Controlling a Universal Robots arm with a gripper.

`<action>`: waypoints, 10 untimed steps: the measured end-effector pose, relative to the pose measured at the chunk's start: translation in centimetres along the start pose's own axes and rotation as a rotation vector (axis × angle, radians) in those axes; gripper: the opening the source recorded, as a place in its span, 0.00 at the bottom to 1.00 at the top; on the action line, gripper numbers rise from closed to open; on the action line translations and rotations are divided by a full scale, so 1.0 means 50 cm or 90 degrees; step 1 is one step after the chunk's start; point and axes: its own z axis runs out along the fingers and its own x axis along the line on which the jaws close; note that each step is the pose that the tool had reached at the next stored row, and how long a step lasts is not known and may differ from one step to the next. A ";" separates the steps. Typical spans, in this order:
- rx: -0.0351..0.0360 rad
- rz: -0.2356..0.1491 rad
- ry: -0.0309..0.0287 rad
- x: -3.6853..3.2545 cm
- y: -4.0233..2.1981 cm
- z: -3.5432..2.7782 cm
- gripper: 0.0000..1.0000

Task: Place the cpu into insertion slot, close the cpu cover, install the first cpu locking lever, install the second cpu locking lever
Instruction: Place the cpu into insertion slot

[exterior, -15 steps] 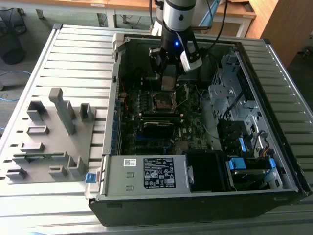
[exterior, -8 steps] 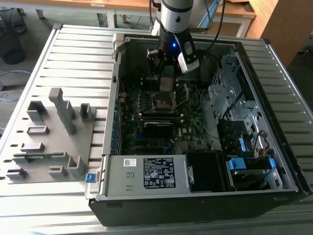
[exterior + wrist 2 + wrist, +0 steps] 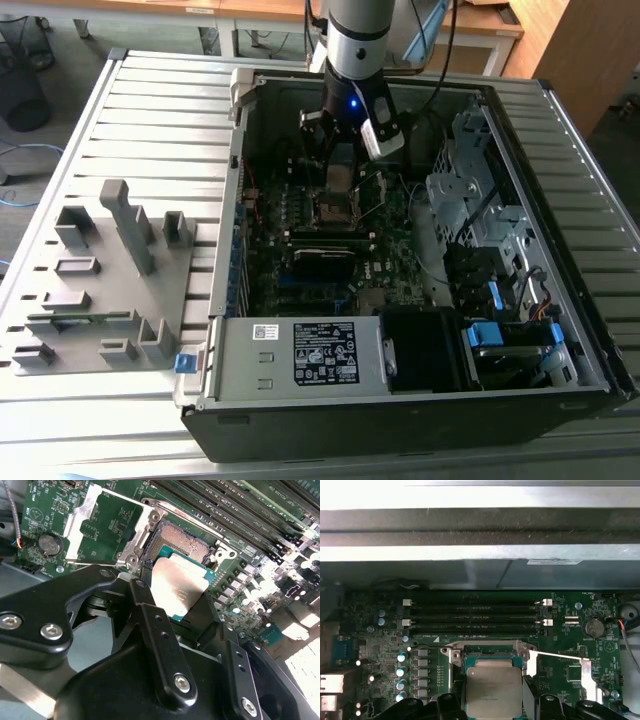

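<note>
Just above the insertion slot [image 3: 181, 541], not yet seated: the cpu [image 3: 176, 582], clamped by opposite edges in the tool [image 3: 177, 597]. Judged light, rigid, smooth-topped, fragile underneath; an edge hold suits it. Slot vacant, contacts bare. Cpu cover [image 3: 107, 522] swung open alongside. Computer case [image 3: 400, 425] houses the green motherboard [image 3: 570, 645].

**Surroundings**

Open PC case [image 3: 420, 425] lies on a slatted metal table [image 3: 160, 110]. Green motherboard [image 3: 395, 240] on its floor. Labelled power supply [image 3: 300, 355] along the wall nearest the exterior camera. Drive cage [image 3: 470, 190] at exterior view's right. Grey fixture tray [image 3: 110, 280] beside the case, exterior view's left. In the first wrist view: long memory slots [image 3: 475, 612], coin cell [image 3: 594, 627], a row of capacitors [image 3: 401, 670].
</note>
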 end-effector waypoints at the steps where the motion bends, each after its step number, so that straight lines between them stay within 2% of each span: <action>1: 0.0000 0.000 0.0000 0.000 0.000 0.002 0.54; 10: -0.0003 0.000 -0.0001 0.000 0.000 0.005 0.54</action>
